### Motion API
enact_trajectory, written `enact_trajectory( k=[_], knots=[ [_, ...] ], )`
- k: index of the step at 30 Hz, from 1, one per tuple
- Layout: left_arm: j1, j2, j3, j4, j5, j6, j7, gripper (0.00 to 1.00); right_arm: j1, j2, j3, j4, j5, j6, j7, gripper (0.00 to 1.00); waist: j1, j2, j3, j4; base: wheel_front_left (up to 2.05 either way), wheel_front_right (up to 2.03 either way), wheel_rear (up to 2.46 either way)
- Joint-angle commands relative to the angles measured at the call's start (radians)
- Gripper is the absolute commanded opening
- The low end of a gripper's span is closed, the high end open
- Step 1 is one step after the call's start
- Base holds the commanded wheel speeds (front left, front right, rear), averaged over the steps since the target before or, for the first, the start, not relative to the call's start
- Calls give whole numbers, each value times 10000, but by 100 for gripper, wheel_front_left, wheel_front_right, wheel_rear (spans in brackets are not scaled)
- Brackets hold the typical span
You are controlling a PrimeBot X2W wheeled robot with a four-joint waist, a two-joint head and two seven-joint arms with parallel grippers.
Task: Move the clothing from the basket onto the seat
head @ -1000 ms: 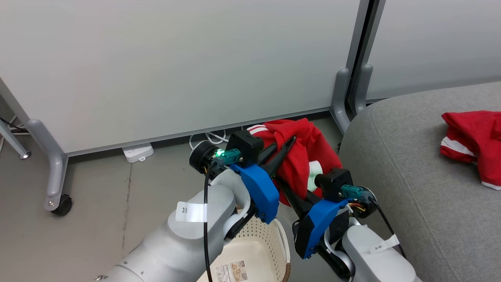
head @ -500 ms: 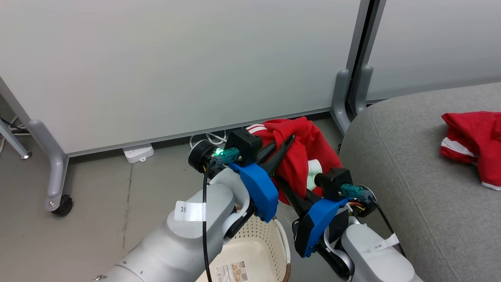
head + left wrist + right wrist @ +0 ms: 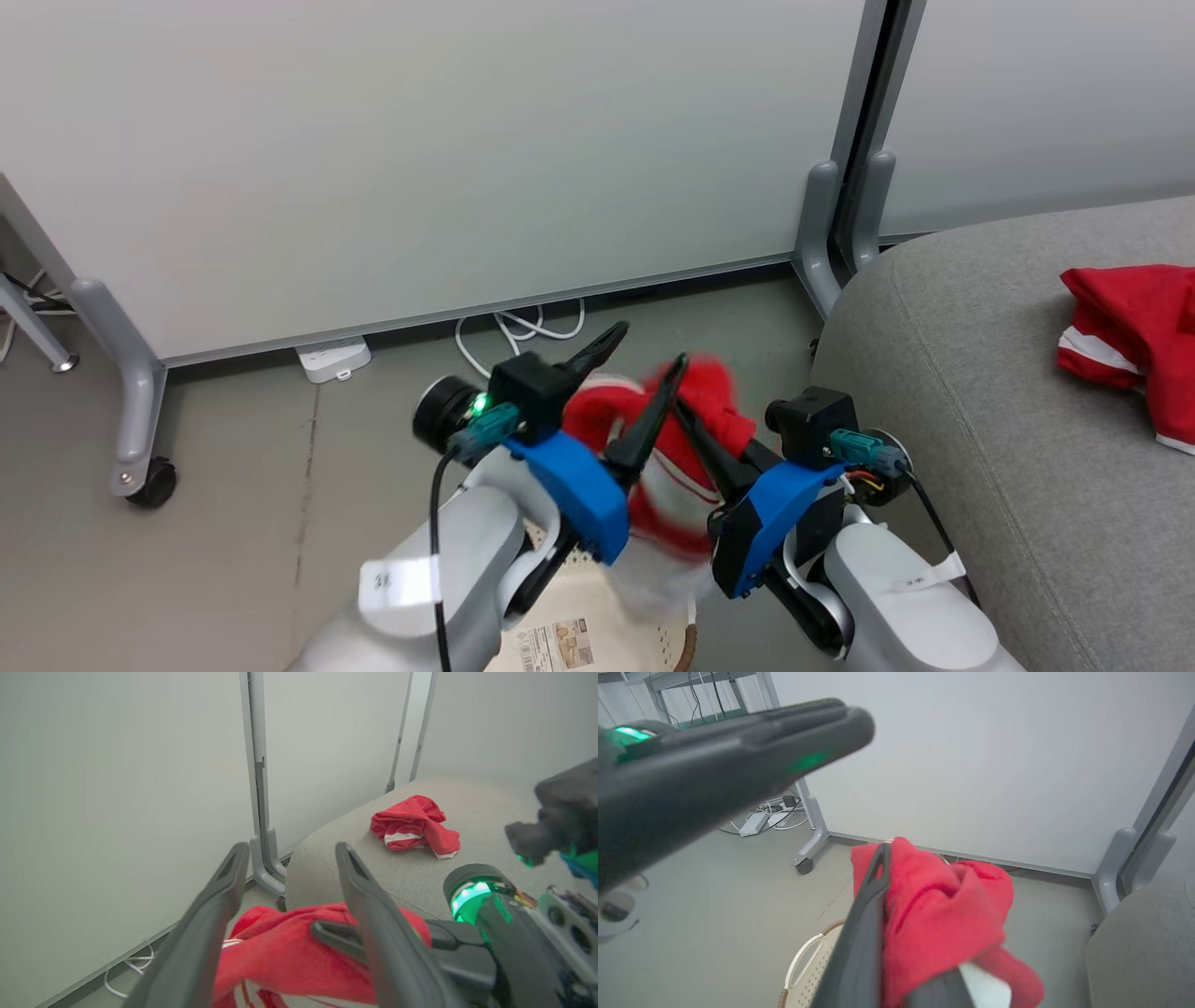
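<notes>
Right gripper [image 3: 686, 420] clamps red garment [image 3: 672, 485], hanging over basket [image 3: 798, 963]. Left gripper [image 3: 647, 345] spread wide, gripping nothing. Second garment [image 3: 1130, 327] lies on seat [image 3: 980, 373]. Cloth likely light, limp, sagging; bunched fold probably the surest hold.

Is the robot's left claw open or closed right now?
Open. In the left wrist view the left gripper has its two fingers wide apart, with a clear gap between their tips.

clothing [image 3: 943, 914]: soft cloth | seat [image 3: 980, 392]: matt fabric | basket [image 3: 658, 644]: perforated plastic
</notes>
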Motion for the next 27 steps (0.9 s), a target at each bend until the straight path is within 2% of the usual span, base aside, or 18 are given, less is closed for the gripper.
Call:
enact_trajectory(
  k=[1,15,27],
  knots=[
    [412,117,393,-267,275,91,-49,100,9,-13,-85,-74,-120,5,-72,0,0,0,18,38,0,0,0],
    [3723,589,3745,-2295,2664,80,-49,100,275,-16,-814,-485,-543,5,62,0,0,0,111,216,0,0,0],
    [5263,326,5573,-2928,3606,-19,-49,100,546,-16,-1190,-915,-743,5,252,0,0,0,37,257,0,0,0]
  ],
)
